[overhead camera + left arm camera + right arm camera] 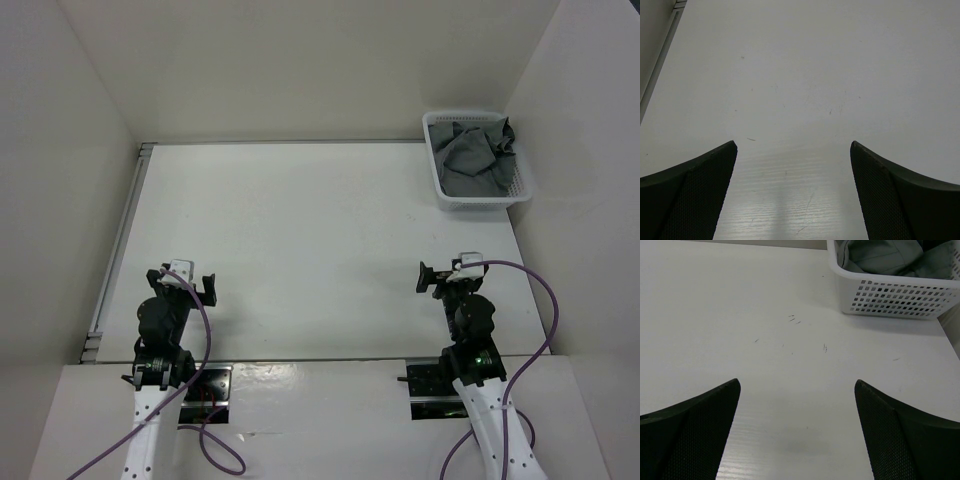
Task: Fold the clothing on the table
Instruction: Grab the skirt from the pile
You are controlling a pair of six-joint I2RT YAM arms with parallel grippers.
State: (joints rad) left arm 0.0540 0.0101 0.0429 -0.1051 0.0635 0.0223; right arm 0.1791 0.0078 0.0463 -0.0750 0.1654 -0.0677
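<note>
Far right on the table (300, 250), a basket (441, 190) holds the clothing (478, 156) — left fingers (207, 287), right fingers (426, 277) released.

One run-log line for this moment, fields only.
stage: folding not begun | clothing: crumpled in basket, far right corner of table | left gripper: open, empty | right gripper: open, empty

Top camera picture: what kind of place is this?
Probably a robot practice lab, not a home: a plain flat white table boxed in by bare white wall panels, two black cabled robot arms bolted at its edge, and a white plastic mesh basket of crumpled dark grey clothing.
</note>
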